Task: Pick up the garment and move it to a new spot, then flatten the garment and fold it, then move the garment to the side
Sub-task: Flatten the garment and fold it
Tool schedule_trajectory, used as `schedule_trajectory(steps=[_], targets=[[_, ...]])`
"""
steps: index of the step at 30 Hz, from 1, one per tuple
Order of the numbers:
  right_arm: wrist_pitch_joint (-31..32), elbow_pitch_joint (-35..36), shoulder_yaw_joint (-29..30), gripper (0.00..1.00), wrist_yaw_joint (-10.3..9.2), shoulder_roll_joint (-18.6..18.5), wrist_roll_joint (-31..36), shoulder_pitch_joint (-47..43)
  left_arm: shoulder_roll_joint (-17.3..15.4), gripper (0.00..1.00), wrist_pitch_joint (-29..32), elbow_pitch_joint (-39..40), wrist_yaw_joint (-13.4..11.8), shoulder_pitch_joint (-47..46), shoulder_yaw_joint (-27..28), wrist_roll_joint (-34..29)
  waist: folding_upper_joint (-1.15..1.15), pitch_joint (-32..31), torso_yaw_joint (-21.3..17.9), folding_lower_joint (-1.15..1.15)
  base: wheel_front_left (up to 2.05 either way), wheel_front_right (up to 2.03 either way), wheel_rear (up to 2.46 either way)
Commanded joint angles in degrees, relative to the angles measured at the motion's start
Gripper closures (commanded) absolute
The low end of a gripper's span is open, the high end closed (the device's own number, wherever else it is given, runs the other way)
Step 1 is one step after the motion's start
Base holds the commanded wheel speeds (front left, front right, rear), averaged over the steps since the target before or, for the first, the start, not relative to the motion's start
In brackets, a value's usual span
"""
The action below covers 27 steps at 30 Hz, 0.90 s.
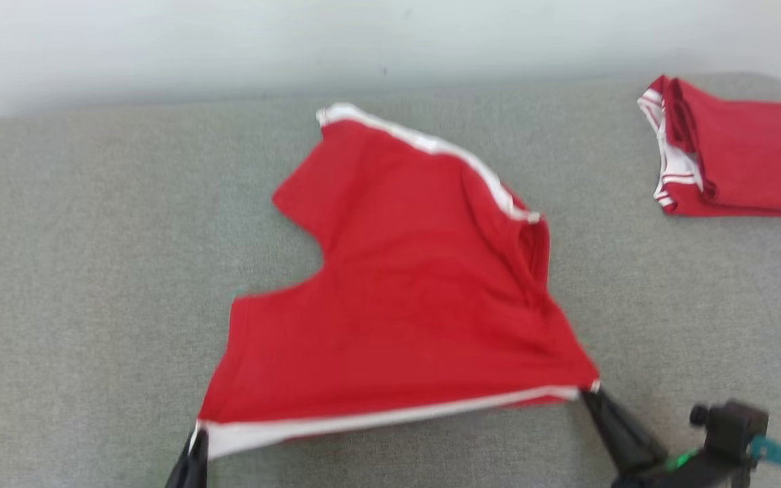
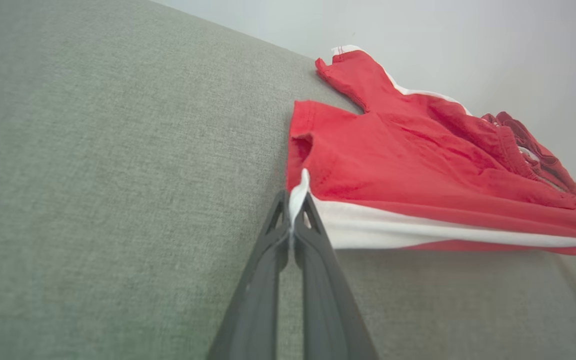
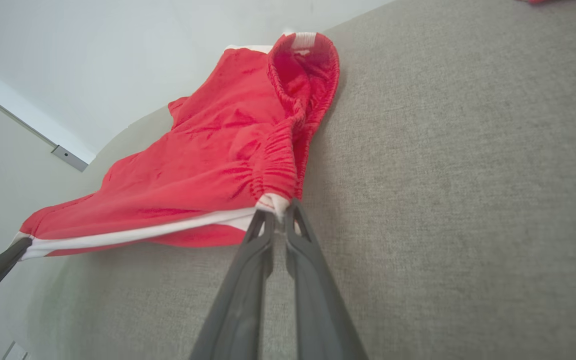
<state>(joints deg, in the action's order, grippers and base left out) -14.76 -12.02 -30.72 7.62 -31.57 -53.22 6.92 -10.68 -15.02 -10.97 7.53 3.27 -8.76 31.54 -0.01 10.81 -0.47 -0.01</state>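
the red garment (image 1: 397, 305), trimmed in white, lies near the middle of the grey bench (image 1: 78, 271). its far end rests on the cloth and its near white-banded edge is stretched taut and lifted slightly. the head view is soft with blur. the left fingers (image 1: 194, 454) — cut off by the bottom edge at 7 o'clock — are clenched on that edge's left corner. the right fingers (image 1: 597, 407), at 5 o'clock, pinch its right corner beside the gathered waistband. a second red garment (image 1: 743, 163), folded, sits at 2 o'clock, cropped by the frame.
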Motion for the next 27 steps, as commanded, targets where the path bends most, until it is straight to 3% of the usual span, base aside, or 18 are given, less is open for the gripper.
schedule_trajectory(steps=[1, 14, 18, 22, 27], targets=[[0.3, 0.7, 1.1, 1.00, -0.28, 0.4, 0.3, -2.9, -0.1, 1.00, -0.2, -0.6, -0.3, 2.6, 1.3, -1.0, 0.01, -2.6, -0.1, 0.01, 0.00, 0.00, 0.00], [5.3, 7.2, 5.5, 1.00, -0.28, 2.9, 2.8, -16.2, 0.5, 1.00, -0.2, 1.2, -0.2, 10.4, 3.7, -3.6, 0.01, -6.3, -0.8, 0.01, 0.00, 0.00, 0.00], [6.0, 9.6, 5.1, 1.00, -0.27, 3.9, 4.0, -15.9, -0.4, 1.00, -0.2, 2.6, -0.2, 8.9, 3.8, -5.0, 0.01, -6.2, -1.2, 0.01, 0.00, 0.00, 0.00], [6.0, 12.2, 4.5, 1.00, -0.25, 4.7, 5.4, -14.9, -2.9, 1.00, -0.2, 4.2, -0.2, 5.7, 3.0, -6.1, 0.01, -6.0, -1.9, 0.01, 0.00, 0.00, 0.00], [5.6, 13.7, 3.4, 1.00, -0.24, 5.2, 6.4, -12.2, -8.5, 1.00, -0.2, 5.5, -0.2, -0.9, 0.4, -6.1, 0.01, -5.0, -3.5, 0.01, 0.00, 0.00, 0.00]])
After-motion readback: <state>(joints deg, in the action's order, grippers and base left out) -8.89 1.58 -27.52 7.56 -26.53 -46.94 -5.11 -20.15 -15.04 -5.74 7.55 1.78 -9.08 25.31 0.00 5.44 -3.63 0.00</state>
